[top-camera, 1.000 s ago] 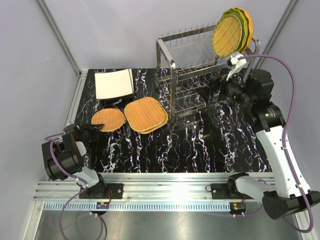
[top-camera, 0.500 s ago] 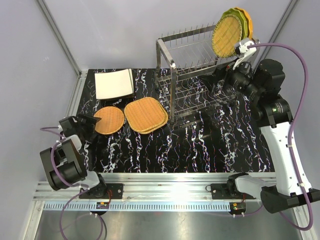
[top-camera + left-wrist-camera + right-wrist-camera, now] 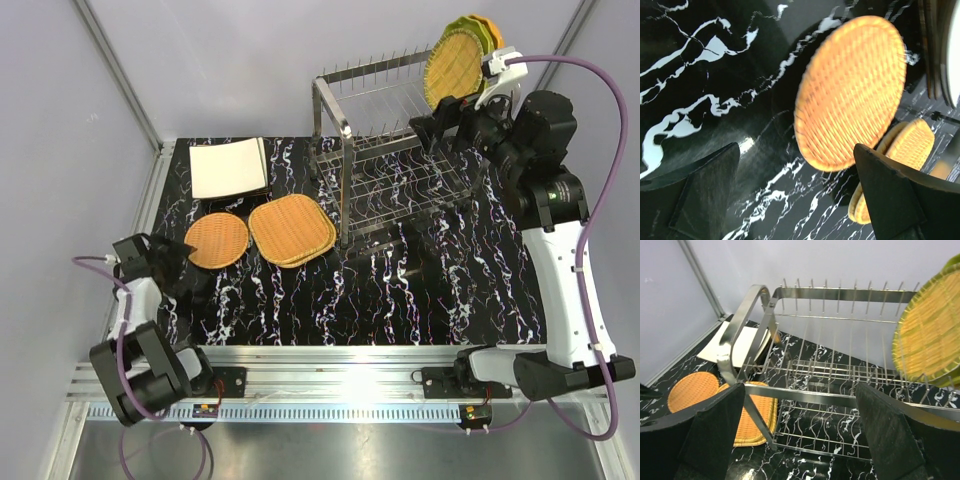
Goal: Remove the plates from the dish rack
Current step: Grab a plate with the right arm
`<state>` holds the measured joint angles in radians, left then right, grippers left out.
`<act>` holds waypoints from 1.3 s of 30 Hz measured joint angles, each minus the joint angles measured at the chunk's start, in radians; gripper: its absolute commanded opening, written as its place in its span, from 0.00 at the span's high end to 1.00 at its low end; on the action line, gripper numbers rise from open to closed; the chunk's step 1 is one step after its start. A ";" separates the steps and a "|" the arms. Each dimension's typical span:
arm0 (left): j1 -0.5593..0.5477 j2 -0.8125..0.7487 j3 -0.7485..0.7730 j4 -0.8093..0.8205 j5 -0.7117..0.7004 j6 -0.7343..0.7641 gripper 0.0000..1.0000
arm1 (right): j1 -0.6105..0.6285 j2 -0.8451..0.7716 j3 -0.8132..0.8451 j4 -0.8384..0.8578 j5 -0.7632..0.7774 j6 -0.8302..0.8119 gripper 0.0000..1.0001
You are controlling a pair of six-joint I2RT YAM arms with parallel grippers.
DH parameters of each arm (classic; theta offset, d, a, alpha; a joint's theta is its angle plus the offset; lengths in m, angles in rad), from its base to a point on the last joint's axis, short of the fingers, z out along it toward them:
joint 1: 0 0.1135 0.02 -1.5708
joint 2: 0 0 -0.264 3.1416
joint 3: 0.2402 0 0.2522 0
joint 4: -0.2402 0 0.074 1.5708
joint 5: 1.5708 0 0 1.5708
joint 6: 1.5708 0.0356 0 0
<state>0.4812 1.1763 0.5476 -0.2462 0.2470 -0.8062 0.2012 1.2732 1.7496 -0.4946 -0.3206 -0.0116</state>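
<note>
The dish rack (image 3: pixel 385 175) stands at the back right. At the right end of its upper tier a round woven plate (image 3: pixel 452 68) stands upright, with a green scalloped plate (image 3: pixel 466 22) and an orange one (image 3: pixel 497 48) behind it. My right gripper (image 3: pixel 432 122) hovers open just below and in front of them; its wrist view looks down the rack (image 3: pixel 840 390) with the woven plate (image 3: pixel 927 335) at the right. On the table lie a round woven plate (image 3: pixel 216 240), rounded-square woven plates (image 3: pixel 291 229) and cream square plates (image 3: pixel 228 167). My left gripper (image 3: pixel 178 253) is open and empty, just left of the round woven plate (image 3: pixel 850 92).
An aluminium rail (image 3: pixel 330 365) runs along the near table edge. A frame post (image 3: pixel 120 75) and grey walls bound the left and back. The rack's lower tier (image 3: pixel 850 435) holds no plates where I can see it.
The left gripper opened, let go of the round woven plate on the table and drew back to the near left. The right arm rose towards the plates on the upper tier.
</note>
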 measured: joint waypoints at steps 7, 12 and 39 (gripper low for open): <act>0.000 -0.146 0.028 -0.067 0.015 0.065 0.01 | -0.041 0.081 0.118 -0.050 0.048 0.021 0.00; 0.000 -0.210 0.029 -0.078 0.091 0.114 0.01 | -0.074 0.155 0.221 -0.090 0.060 0.048 0.00; -0.002 -0.489 0.029 -0.112 0.389 0.197 0.01 | -0.244 0.532 0.724 -0.313 0.072 0.186 0.19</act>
<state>0.4789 0.6868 0.5770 -0.3584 0.6357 -0.6094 -0.0425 1.8053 2.4741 -0.8074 -0.2481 0.1745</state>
